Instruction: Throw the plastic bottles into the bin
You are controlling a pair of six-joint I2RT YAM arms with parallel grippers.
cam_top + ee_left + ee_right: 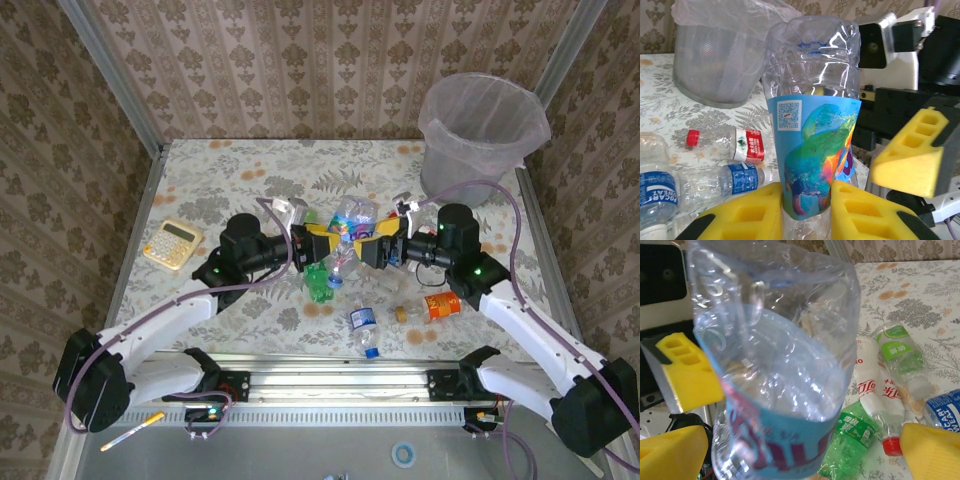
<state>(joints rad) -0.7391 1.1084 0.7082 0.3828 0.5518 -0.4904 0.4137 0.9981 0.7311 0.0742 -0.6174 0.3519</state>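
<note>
While the left tool (807,212) clenches a clear blue-labelled bottle (812,100), the right tool (800,452) stands released, straddling that same bottle.

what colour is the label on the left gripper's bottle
The label is bright blue with a green, orange and yellow print; clearest in the left wrist view.

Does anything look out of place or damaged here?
Yes. A yellow calculator lies near the table's left edge, apart from the bottles. The clear blue-labelled bottle clamped in the left gripper is dented and crumpled; the right gripper stands open around it.
</note>
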